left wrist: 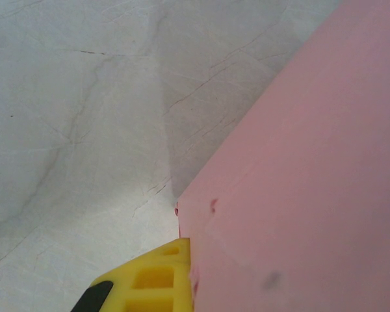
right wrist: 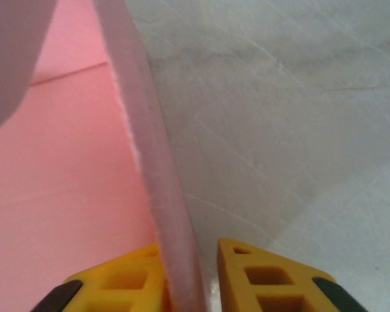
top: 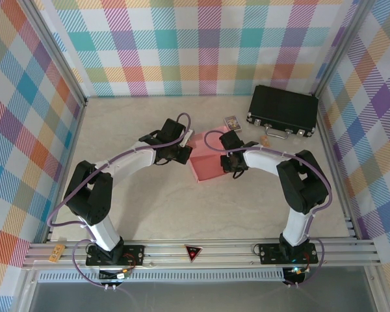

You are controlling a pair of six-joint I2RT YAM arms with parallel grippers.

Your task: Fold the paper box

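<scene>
The paper box [top: 205, 166] stands on the counter [top: 149, 214] in the middle of the top view, between the two arms, and it already has a small box shape. The black case [top: 283, 109] at the upper right is well apart from it.

Your left fingers [left wrist: 153, 279] are closed narrow at the left side of the box. At the bottom of the left wrist view one yellow finger lies against the edge of a pink panel. The other finger is hidden, so I cannot tell if cardboard is pinched. Your right fingers [right wrist: 260, 276] stand a little apart around the right wall, which rises between them. One finger touches it and the other shows a small gap, so the wall is not clamped.

I judge this card to be thin, very light and easy to dent — it will probably slide on the smooth counter if you push from one side only. Take hold at the upper edge of a wall, near a crease, with a gentle pinch, and let the other arm brace the opposite side.
</scene>
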